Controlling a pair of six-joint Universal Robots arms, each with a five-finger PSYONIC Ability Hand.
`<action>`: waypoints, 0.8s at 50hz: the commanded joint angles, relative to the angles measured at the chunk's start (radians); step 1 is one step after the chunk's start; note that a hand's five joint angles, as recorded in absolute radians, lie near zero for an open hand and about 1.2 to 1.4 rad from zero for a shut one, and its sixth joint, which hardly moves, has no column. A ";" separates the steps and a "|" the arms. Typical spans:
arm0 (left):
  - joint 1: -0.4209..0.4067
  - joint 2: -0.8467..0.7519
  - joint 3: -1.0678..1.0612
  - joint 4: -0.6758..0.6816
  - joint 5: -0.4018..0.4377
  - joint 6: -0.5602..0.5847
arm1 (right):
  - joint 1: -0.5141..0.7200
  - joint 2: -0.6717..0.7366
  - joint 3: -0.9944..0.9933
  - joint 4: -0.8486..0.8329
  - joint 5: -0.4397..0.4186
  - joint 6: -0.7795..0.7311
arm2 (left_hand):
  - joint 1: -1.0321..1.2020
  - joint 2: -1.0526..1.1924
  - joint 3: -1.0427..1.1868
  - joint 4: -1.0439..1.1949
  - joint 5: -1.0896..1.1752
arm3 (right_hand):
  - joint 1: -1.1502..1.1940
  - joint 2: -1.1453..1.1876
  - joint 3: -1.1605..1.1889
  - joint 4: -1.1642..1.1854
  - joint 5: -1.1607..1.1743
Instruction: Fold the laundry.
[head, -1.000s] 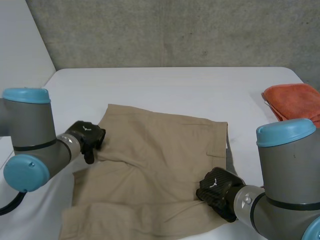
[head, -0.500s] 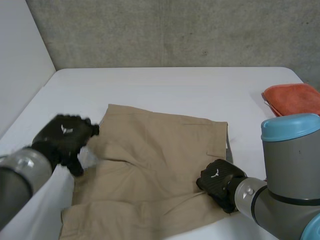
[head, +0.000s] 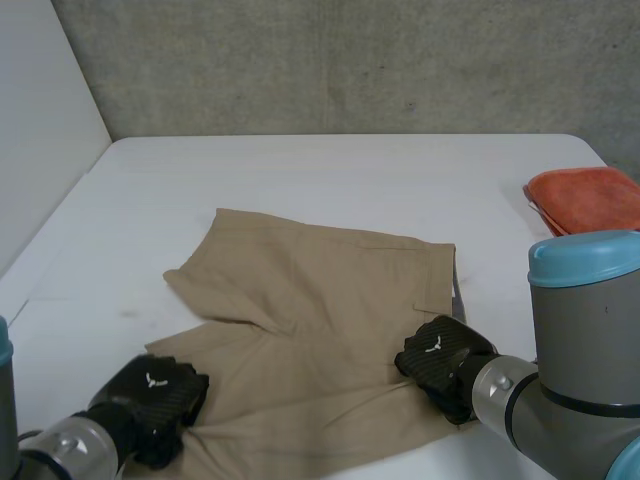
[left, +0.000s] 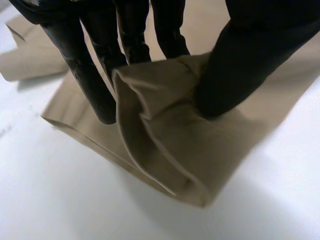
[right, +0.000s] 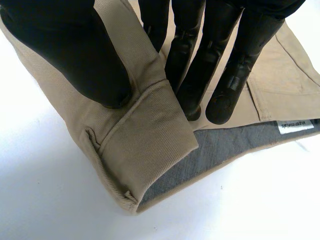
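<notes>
The tan shorts (head: 320, 290) lie spread on the white worktop (head: 330, 170), with one leg rumpled on the robot's left side, and both hands are at the near edge. The left hand (head: 150, 395) is on the near left corner, its fingers (left: 95, 80) and thumb clamped on a raised pleat of hem. The right hand (head: 440, 358) is on the near right corner, with its thumb pinching a turned-up flap against its fingers (right: 192, 75), so the grey lining (right: 220, 145) and a small label (right: 295, 126) show beneath. The step in hand looks like lifting this near edge and carrying it over to the far one. To do it well, both corners should rise together and level, with the hands drawn slightly apart so the edge stays taut and does not sag in the middle. The left pinch seems to hold a bunched pleat (possibly more than one layer), so it may drop cloth or drag a crease into the fold. The rumpled leg will likely need flattening before the edges can meet squarely. The orange cloth (head: 590, 200) sits well apart at the worktop's far right and should not interfere.
</notes>
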 joint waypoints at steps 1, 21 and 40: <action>0.000 -0.056 0.061 0.058 -0.008 -0.003 | -0.003 -0.006 -0.004 0.001 0.021 -0.001 | 0.313 0.295 0.300 0.293 0.304 | 0.409 0.228 0.214 0.208 0.224; 0.031 -0.270 0.482 0.339 0.006 -0.010 | -0.038 0.052 -0.260 -0.230 0.051 0.035 | 0.313 0.295 0.300 0.293 0.304 | 0.409 0.228 0.214 0.208 0.224; -0.030 -0.965 1.208 0.500 0.003 0.023 | -0.034 0.664 -0.878 -0.362 0.265 -0.017 | -0.294 -0.312 -0.307 -0.313 -0.303 | -0.414 -0.596 -0.610 -0.616 -0.600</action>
